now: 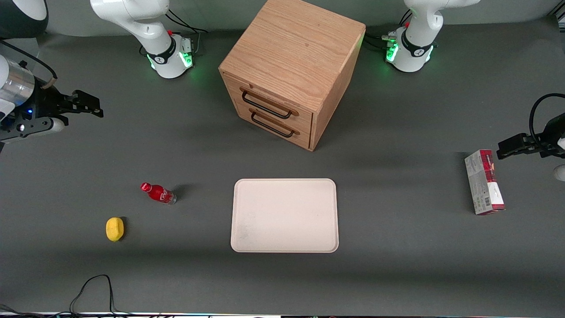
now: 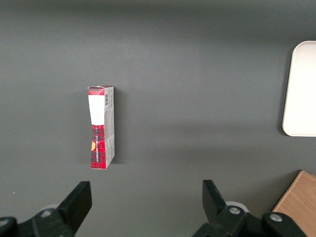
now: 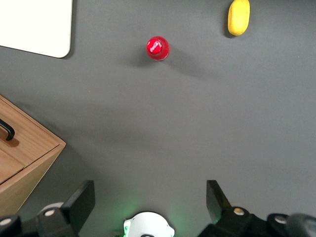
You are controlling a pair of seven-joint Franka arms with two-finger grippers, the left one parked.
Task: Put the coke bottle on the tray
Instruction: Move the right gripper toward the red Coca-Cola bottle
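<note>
From the front, my gripper (image 1: 90, 107) hangs open and empty over the dark grey table (image 1: 397, 265) at my working end. The coke bottle (image 1: 158, 193) stands on bare mat beside the cream tray (image 1: 284, 215), apart from it, with a yellow lemon (image 1: 114, 229) nearer the camera. The wooden drawer cabinet (image 1: 289, 70) sits farther off. At the wrist, my fingers (image 3: 81, 200) are spread wide, the bottle's red cap (image 3: 158, 48) in sight below.

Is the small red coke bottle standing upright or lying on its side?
Upright: the small red coke bottle stands on its clear base, and the right wrist view looks straight down on its round cap. The open gripper hangs apart from it.
</note>
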